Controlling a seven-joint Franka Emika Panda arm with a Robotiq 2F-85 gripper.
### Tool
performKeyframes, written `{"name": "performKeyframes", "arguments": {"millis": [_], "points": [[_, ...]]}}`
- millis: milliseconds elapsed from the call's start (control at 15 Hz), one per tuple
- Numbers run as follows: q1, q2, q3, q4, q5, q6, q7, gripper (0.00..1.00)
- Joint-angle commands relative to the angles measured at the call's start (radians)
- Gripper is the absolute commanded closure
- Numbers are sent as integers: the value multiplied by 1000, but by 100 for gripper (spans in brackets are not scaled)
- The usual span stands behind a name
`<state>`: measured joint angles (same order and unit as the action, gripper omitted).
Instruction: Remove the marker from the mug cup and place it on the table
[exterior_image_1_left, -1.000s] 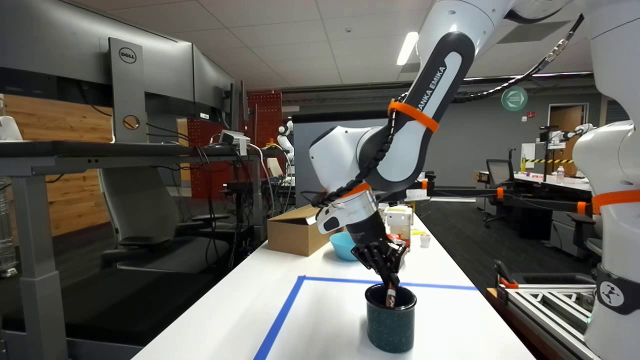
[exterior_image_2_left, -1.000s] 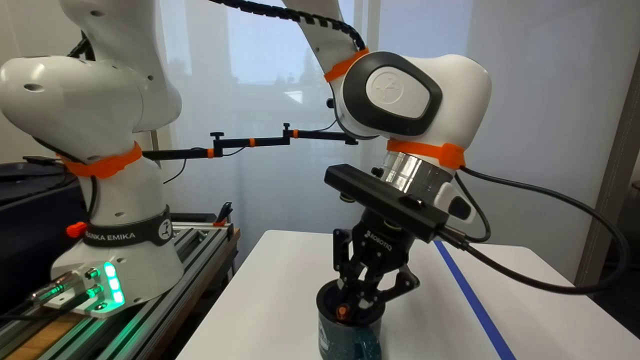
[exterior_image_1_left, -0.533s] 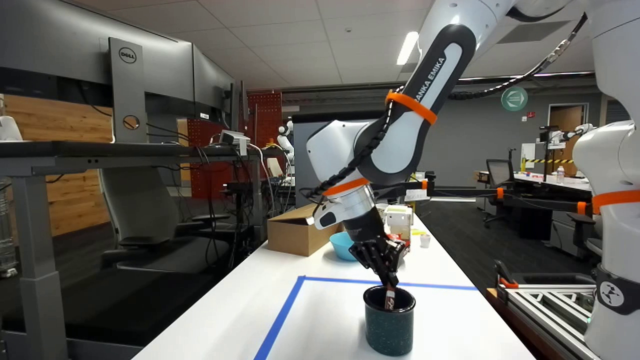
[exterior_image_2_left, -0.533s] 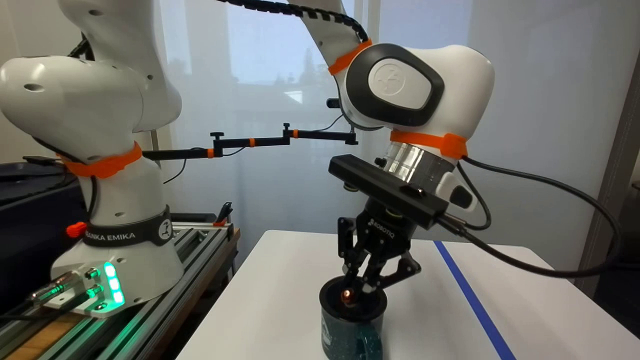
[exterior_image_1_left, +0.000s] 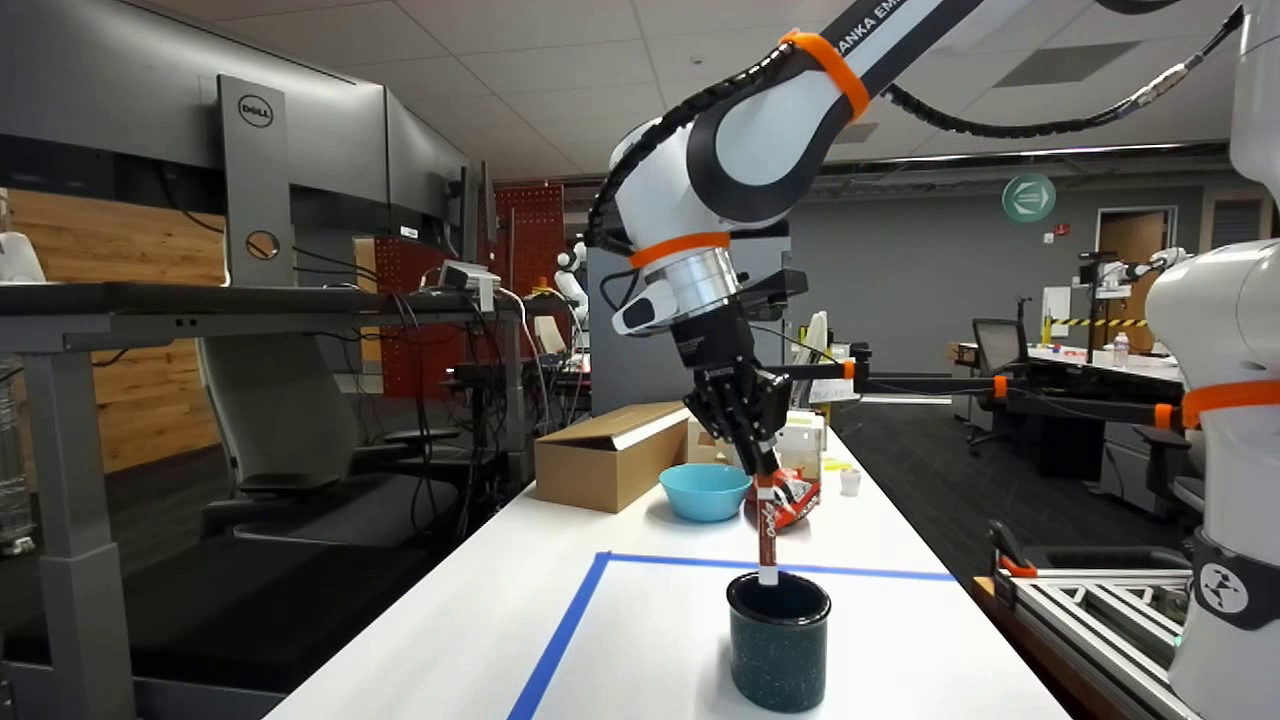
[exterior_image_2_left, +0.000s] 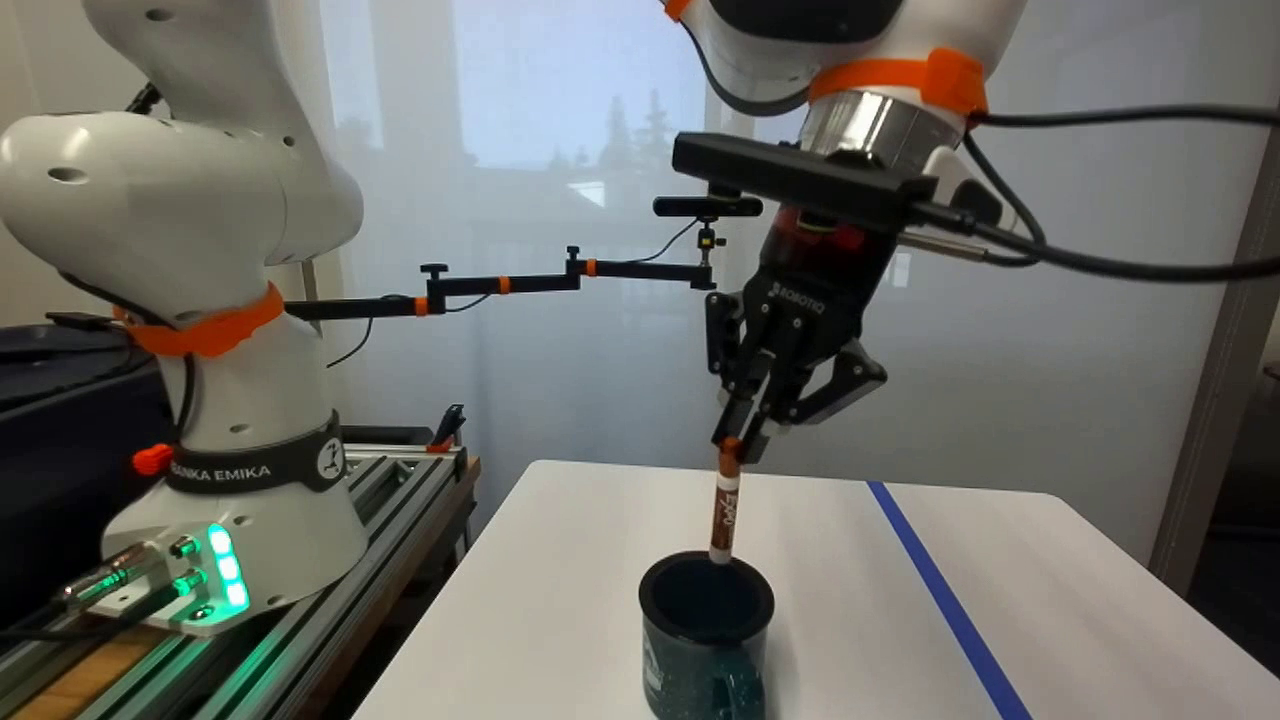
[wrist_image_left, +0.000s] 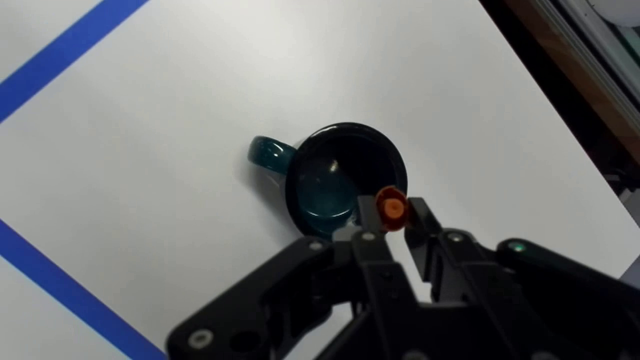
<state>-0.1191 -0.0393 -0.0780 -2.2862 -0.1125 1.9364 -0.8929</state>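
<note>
Marker (exterior_image_2_left: 726, 515) hangs below claw (exterior_image_2_left: 738, 447), clamped by its orange end; white tip perhaps just over mug cup (exterior_image_2_left: 700, 675)

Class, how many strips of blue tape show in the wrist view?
2: an upper strip cutting across the top left corner, a lower strip across the bottom left. More may be hidden behind the gripper.

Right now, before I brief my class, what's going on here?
A robot arm is holding a marker in its gripper, pinched near the reddish-orange end and hanging roughly upright over a dark mug. The marker's white lower end shows in both exterior views and seems just clear of the mug. The mug stands upright on the white table; the marker isn't laid there yet.
</note>
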Motion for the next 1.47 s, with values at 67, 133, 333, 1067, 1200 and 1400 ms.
{"name": "performKeyframes", "arguments": {"millis": [67, 133, 333, 1067, 1200, 1400], "points": [[-43, -50, -85, 17, 22, 28, 1, 95], [-51, -44, -103, 22, 26, 57, 3, 95], [-70, 6, -139, 35, 42, 192, 13, 95], [-111, 320, -111, 69, 24, 440, 23, 95], [-120, 351, -102, 76, 24, 430, 22, 95], [-131, 381, -100, 70, 11, 424, 31, 95]]}}
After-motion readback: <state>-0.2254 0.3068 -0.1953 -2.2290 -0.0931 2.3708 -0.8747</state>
